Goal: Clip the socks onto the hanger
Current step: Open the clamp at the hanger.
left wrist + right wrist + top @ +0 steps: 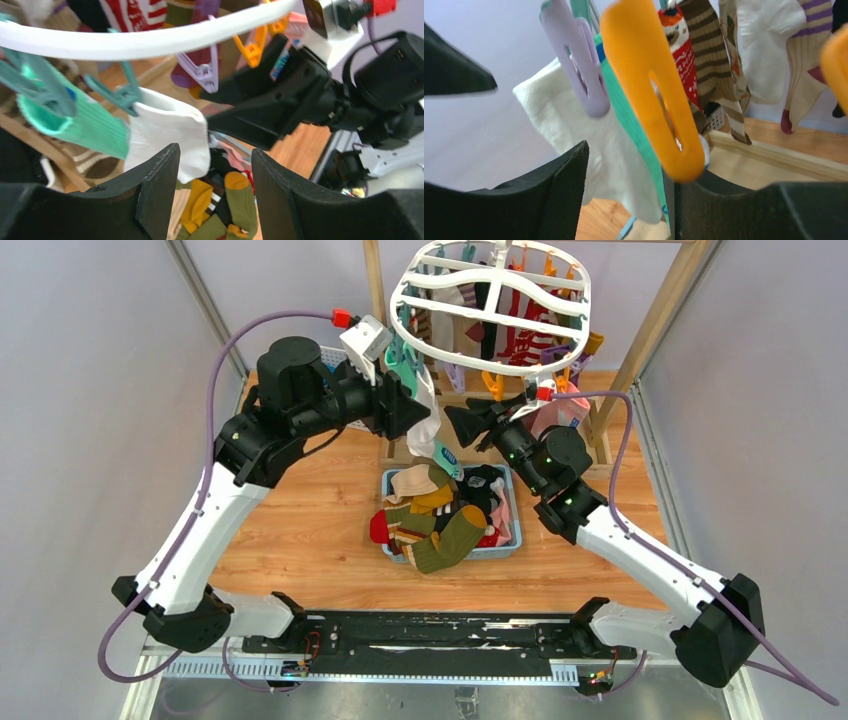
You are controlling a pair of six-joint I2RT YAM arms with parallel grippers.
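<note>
The white oval hanger (497,310) hangs at the back with several socks clipped to its pegs. A white sock (427,425) and a mint green sock (75,122) hang from teal pegs (122,92) at its near left rim. My left gripper (418,412) is open and empty beside the white sock (170,135). My right gripper (458,423) is open and empty, facing the left one, close to an orange peg (651,85) and a lilac peg (579,65). The white sock (589,140) hangs just beyond its fingers. More socks (440,515) fill the blue basket (505,545).
A wooden pole rack (655,330) carries the hanger. Grey walls close both sides. The blue basket stands on the wooden table (300,530) between the arms. The right arm (360,95) fills the right of the left wrist view.
</note>
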